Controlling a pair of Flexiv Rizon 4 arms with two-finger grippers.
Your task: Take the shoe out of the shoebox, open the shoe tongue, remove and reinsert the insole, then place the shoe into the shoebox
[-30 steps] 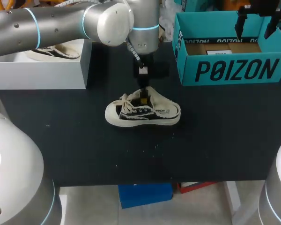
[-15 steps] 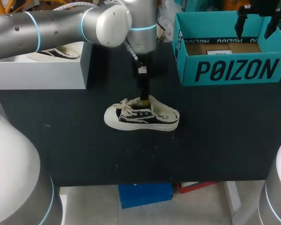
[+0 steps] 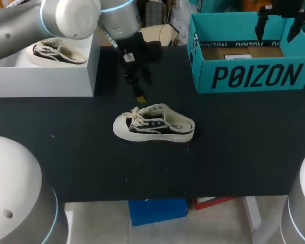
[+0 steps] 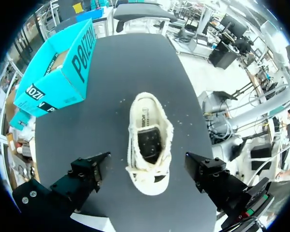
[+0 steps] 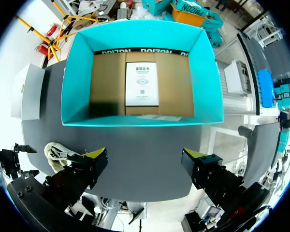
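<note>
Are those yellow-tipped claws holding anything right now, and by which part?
Nothing is held. The left gripper hangs open above the shoe; the right gripper is open over the shoebox.

Sneakers: you have two, table sneaker (image 3: 153, 127) and boxed sneaker (image 3: 58, 52)
Boxes: two, teal shoebox (image 3: 201, 76) and white box (image 3: 40, 77)

Ahead of the wide-spread jaws sits the open shoebox (image 5: 140, 119); the shoe (image 5: 55, 151) lies beside them.
</note>
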